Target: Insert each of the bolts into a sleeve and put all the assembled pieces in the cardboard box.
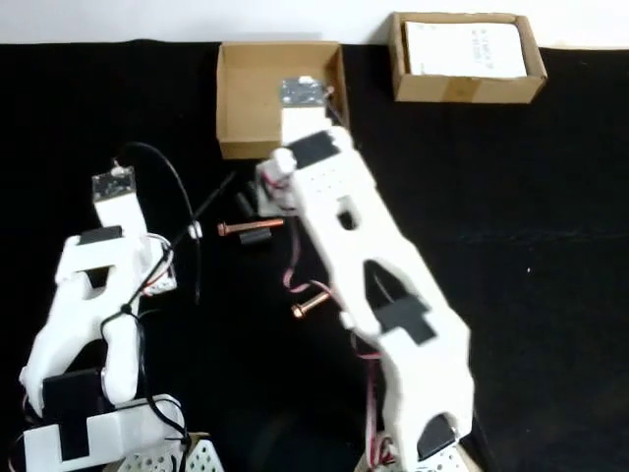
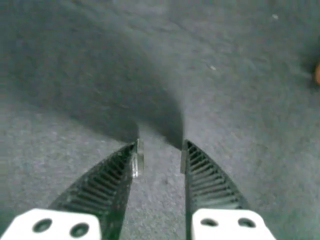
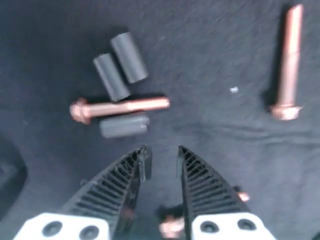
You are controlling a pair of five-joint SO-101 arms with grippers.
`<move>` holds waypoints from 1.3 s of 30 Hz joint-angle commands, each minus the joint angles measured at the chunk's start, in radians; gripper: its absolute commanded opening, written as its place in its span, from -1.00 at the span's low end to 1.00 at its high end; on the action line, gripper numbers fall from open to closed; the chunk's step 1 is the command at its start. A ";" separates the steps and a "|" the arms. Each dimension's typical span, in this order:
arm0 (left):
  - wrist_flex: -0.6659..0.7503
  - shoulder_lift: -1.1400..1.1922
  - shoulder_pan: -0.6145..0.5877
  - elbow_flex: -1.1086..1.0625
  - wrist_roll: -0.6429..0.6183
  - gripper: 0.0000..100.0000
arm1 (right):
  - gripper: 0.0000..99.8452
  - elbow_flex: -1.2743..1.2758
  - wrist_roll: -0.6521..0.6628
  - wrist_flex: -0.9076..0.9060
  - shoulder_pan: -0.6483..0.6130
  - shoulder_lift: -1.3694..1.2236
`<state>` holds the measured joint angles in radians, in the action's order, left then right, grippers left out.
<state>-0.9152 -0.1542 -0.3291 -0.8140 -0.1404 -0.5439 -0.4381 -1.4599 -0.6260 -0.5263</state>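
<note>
A copper bolt [image 3: 120,106] lies on the black cloth just ahead of my right gripper [image 3: 161,156], which is open with nothing between its fingers. One dark sleeve [image 3: 124,125] rests against that bolt. Two more sleeves [image 3: 120,67] lie side by side beyond it. A second bolt [image 3: 289,65] lies apart from them. From above, the first bolt [image 1: 251,226] is near the right arm's [image 1: 344,226] tip and the second bolt [image 1: 310,303] is beside that arm. The cardboard box [image 1: 251,98] stands behind them. My left gripper [image 2: 159,150] hangs open over bare cloth.
A second cardboard box [image 1: 467,88] with a white sheet in it stands at the back right. The left arm [image 1: 98,265] is at the left, with a black cable [image 1: 187,216] looping beside it. A copper piece [image 3: 170,230] shows behind the right gripper's fingers.
</note>
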 commanded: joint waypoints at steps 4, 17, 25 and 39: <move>-0.060 0.081 -0.007 0.113 0.003 -0.72 | -0.83 -0.407 -0.285 -0.168 -0.099 -0.268; -0.127 0.182 -0.007 0.208 0.000 -0.72 | -0.83 -0.656 -0.448 -0.194 -0.099 -0.542; -0.127 0.182 -0.007 0.208 0.000 -0.72 | -0.83 -0.650 -0.448 -0.196 -0.042 -0.582; -0.127 0.182 -0.007 0.206 0.000 -0.72 | -0.83 -0.639 -0.486 -0.124 -0.047 -0.665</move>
<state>-1.0380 0.0269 -0.3307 -0.6406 -0.1389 -1.1960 -0.8984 -1.5827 -0.6905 -1.1431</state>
